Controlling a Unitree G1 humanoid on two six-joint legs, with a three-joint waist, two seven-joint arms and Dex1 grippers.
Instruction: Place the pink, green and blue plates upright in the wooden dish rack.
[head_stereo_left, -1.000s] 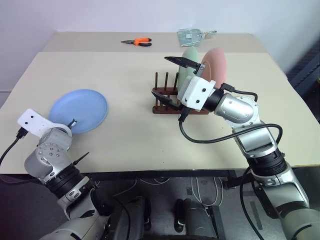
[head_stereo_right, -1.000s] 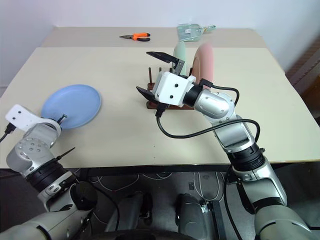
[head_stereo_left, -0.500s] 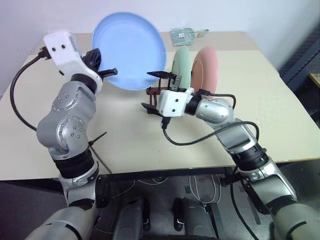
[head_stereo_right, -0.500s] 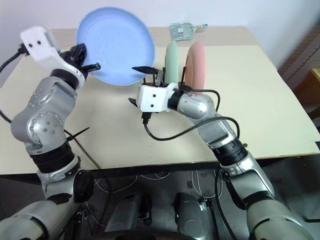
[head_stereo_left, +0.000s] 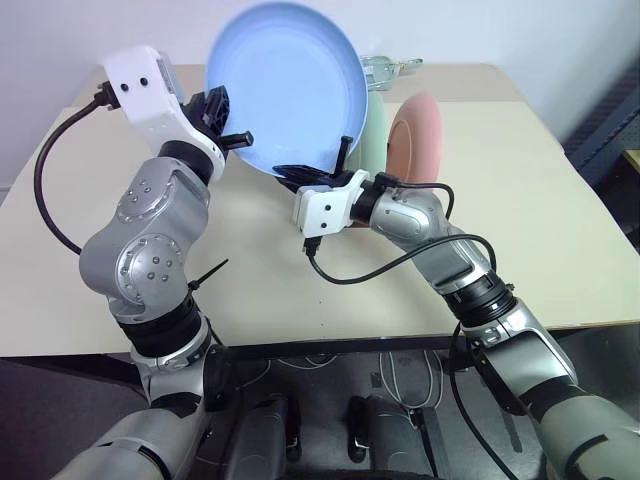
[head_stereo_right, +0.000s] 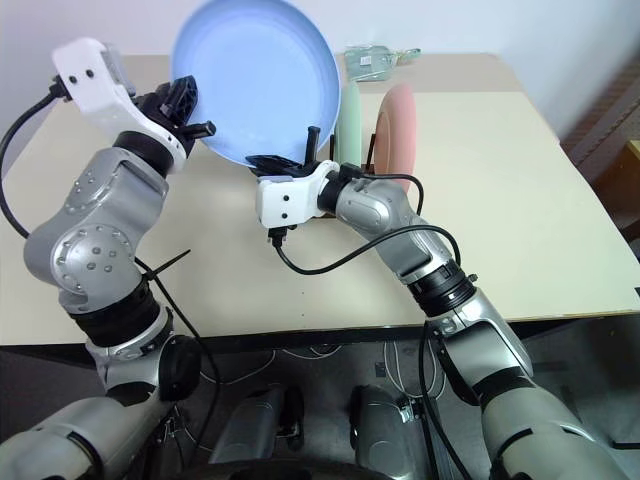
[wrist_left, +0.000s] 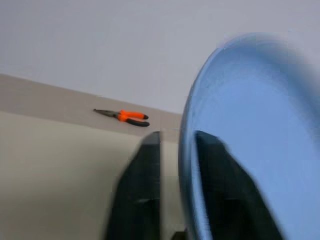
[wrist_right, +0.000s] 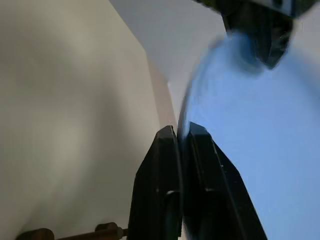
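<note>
I hold the blue plate (head_stereo_left: 287, 85) raised and on edge over the table, in front of the rack. My left gripper (head_stereo_left: 228, 120) straddles its left rim; the left wrist view shows a gap between one finger (wrist_left: 142, 185) and the rim. My right gripper (head_stereo_left: 318, 172) is shut on the plate's lower rim, and its fingers (wrist_right: 165, 165) pinch that edge. The green plate (head_stereo_left: 377, 135) and the pink plate (head_stereo_left: 415, 135) stand upright side by side behind it. The wooden dish rack (wrist_right: 105, 231) is mostly hidden by my right gripper.
The beige table (head_stereo_left: 520, 200) has free room on the right and along the front. Orange-handled pliers (wrist_left: 125, 116) lie at the back left. A clear packet (head_stereo_right: 375, 60) lies at the back edge behind the plates.
My left arm lifted the blue plate off the table and carried it right, up to the rack. My right gripper shut on its lower rim. The left fingers loosened.
</note>
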